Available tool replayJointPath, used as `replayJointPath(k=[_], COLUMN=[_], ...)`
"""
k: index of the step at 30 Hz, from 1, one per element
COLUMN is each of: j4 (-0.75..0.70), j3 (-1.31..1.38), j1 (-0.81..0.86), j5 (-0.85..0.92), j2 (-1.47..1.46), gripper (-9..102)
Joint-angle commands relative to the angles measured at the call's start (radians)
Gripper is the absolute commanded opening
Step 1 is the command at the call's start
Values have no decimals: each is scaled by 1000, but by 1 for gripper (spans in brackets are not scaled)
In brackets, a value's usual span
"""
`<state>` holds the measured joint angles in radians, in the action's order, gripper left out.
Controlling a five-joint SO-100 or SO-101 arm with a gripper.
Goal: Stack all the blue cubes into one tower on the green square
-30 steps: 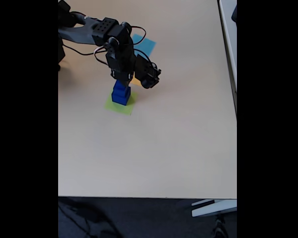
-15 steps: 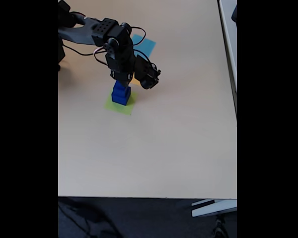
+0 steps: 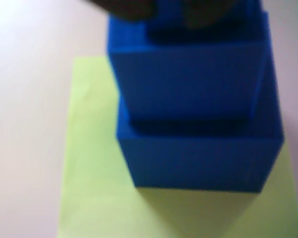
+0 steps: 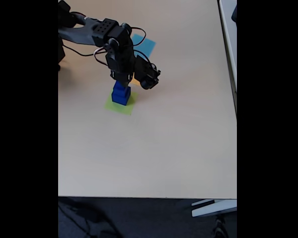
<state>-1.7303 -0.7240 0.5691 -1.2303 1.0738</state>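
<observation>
Three blue cubes form a stepped tower (image 4: 120, 94) on the green square (image 4: 113, 105), with the large cube (image 3: 203, 158) at the bottom, the medium cube (image 3: 188, 79) on it and the small cube (image 3: 170, 12) on top. My gripper (image 4: 121, 79) hangs straight down onto the top of the tower. In the wrist view its dark fingertips (image 3: 131, 10) overlap the small cube at the upper edge. The jaws are shut and do not clamp that cube. The green square (image 3: 89, 188) shows to the left and in front of the large cube.
A light blue paper square (image 4: 144, 44) lies behind the arm. A sliver of an orange-yellow square (image 4: 135, 81) shows beside the gripper. The arm's base (image 4: 64, 29) and its cables are at the back left. The table edge (image 4: 139, 197) runs along the front.
The arm has not moved; the tower stays in place on the green square.
</observation>
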Motion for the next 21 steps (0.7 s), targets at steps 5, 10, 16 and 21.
replayJointPath(k=[5, 10, 16, 21], j4=[-14, -26, -32, -34], j3=[199, 285, 192, 31], j1=[15, 11, -18, -64], j5=[60, 98, 89, 28], j2=[-15, 17, 176, 348], gripper=[0, 0, 0, 0])
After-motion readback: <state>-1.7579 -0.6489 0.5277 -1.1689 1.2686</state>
